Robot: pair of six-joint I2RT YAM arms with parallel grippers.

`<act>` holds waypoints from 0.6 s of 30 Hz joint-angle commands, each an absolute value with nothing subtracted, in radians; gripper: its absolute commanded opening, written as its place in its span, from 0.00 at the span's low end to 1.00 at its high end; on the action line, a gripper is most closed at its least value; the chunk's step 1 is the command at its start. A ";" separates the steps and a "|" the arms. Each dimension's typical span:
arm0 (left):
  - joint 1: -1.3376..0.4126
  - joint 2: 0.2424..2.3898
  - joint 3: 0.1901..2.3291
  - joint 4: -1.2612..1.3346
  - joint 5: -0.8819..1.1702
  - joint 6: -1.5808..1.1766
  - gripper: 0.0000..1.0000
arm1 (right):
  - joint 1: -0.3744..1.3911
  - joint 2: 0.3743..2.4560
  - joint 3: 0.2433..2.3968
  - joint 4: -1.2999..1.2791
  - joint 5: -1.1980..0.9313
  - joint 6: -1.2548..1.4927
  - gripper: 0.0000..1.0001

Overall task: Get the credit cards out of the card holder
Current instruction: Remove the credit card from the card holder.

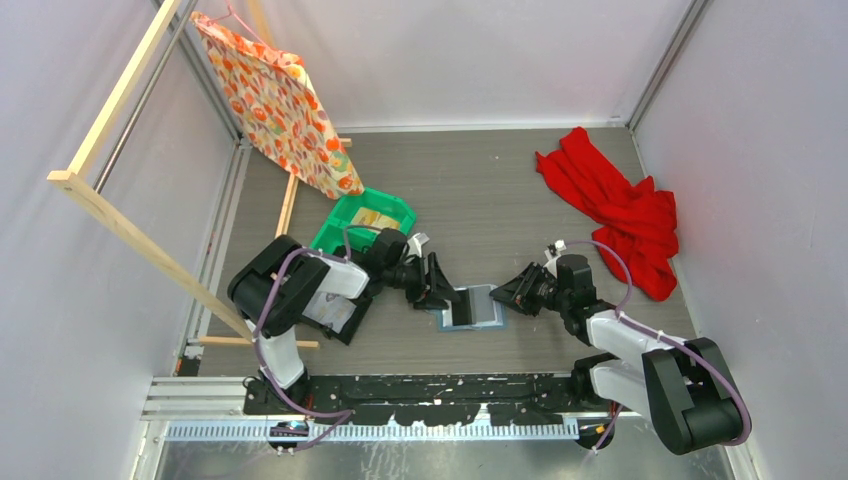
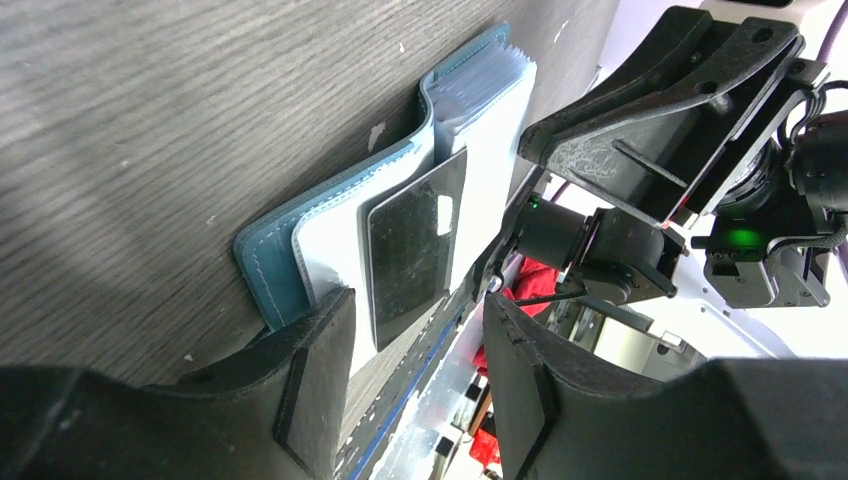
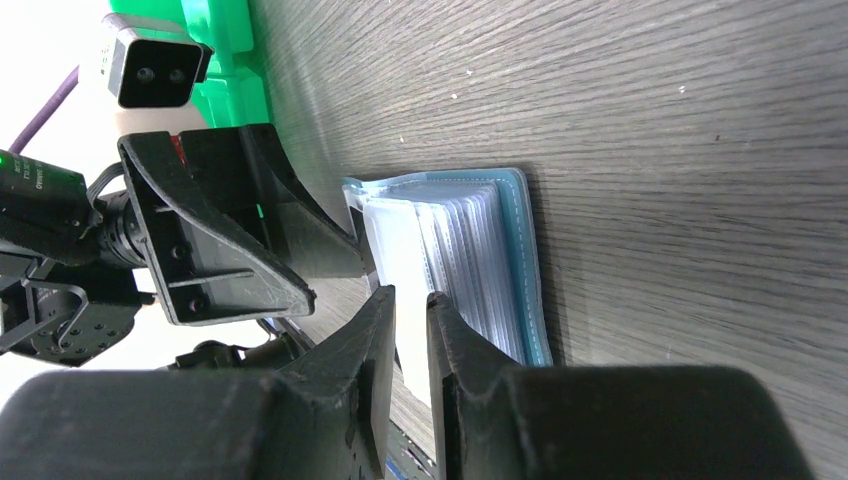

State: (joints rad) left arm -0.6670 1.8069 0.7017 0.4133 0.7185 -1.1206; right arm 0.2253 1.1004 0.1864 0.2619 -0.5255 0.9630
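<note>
Lying open, card holder (image 2: 270, 265); dark card (image 2: 410, 245) protruding from it

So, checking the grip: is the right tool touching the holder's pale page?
Touching: right wrist view shows the right tool's parted fingertips resting at the pale page.

Card holder (image 1: 470, 306) lying open on the table (image 1: 480, 190), mid-front, between left gripper (image 1: 445, 292) and right gripper (image 1: 505, 292). One card (image 2: 412, 250) lies on its left leaf, jutting toward the left gripper. Bin (image 1: 362, 220) behind-left of the holder; rack (image 1: 130, 236) with hanging cloth (image 1: 285, 110) far left; crumpled cloth (image 1: 620, 205) at back right
</note>
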 commanded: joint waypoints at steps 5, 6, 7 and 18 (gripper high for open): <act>-0.703 1.833 0.669 0.515 0.702 -1.158 0.50 | 0.229 1.112 0.180 0.178 -0.458 0.916 0.25; -0.703 1.840 0.669 0.523 0.702 -1.162 0.50 | 0.230 1.113 0.180 0.178 -0.458 0.914 0.25; -0.705 1.846 0.670 0.527 0.705 -1.163 0.50 | 0.229 1.115 0.180 0.178 -0.458 0.913 0.24; -0.712 1.884 0.653 0.620 0.705 -1.172 0.46 | 0.231 1.127 0.182 0.186 -0.465 0.912 0.25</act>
